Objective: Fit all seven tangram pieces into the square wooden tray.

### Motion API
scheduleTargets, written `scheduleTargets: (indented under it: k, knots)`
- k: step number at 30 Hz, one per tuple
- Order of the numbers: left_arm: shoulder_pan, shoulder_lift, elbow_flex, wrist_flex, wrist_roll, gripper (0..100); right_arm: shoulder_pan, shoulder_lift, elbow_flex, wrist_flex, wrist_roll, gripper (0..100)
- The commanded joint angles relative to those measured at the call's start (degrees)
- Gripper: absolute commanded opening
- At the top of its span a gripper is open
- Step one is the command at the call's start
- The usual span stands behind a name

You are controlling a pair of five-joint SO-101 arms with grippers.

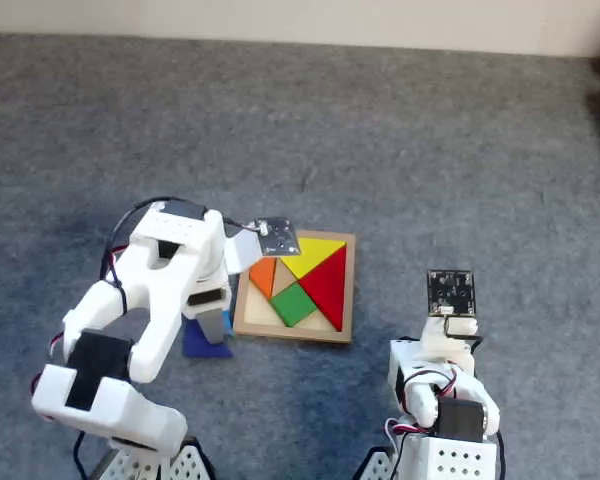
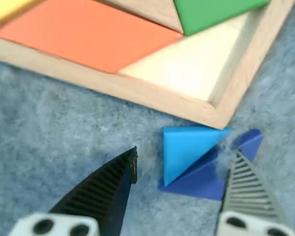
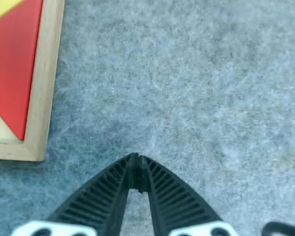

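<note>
The square wooden tray lies on the grey carpet in the high view, between the two arms and closer to the left arm. Inside it sit a yellow piece, a red piece, an orange piece, a green piece and a wood-coloured piece. A dark blue piece lies on the carpet just beside the tray's outer edge, partly under the left arm. The right arm sits apart from the tray.

In the left wrist view, the left gripper has its jaws spread wide and holds nothing. A light blue triangle lies between them, overlapping the dark blue piece just outside the tray's corner. A bare patch of tray floor shows inside that corner, beside the orange and green pieces.

In the right wrist view, the right gripper is closed tight on nothing, over the carpet, near the tray corner that holds the red piece.
</note>
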Motion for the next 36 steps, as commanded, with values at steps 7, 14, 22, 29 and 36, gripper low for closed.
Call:
scheduleTargets:
  k: [7, 14, 22, 29, 36]
  knots:
    - [0.84, 4.18, -3.74, -2.90, 3.69, 21, 0.57, -1.01, 5.85, 0.40, 0.62, 0.5]
    - [0.13, 3.82, -3.65, -2.81, 3.78, 16, 0.57, -1.01, 5.85, 0.40, 0.62, 0.5]
    - [-6.37, 3.82, -4.18, -2.81, 3.78, 16, 0.57, -1.01, 5.85, 0.40, 0.62, 0.5]
    - [-10.68, 3.82, -4.18, -2.81, 3.78, 16, 0.57, -1.01, 5.85, 0.40, 0.62, 0.5]
    - [-12.53, 3.74, -4.09, -2.73, 3.87, 16, 0.57, -1.01, 5.85, 0.40, 0.62, 0.5]
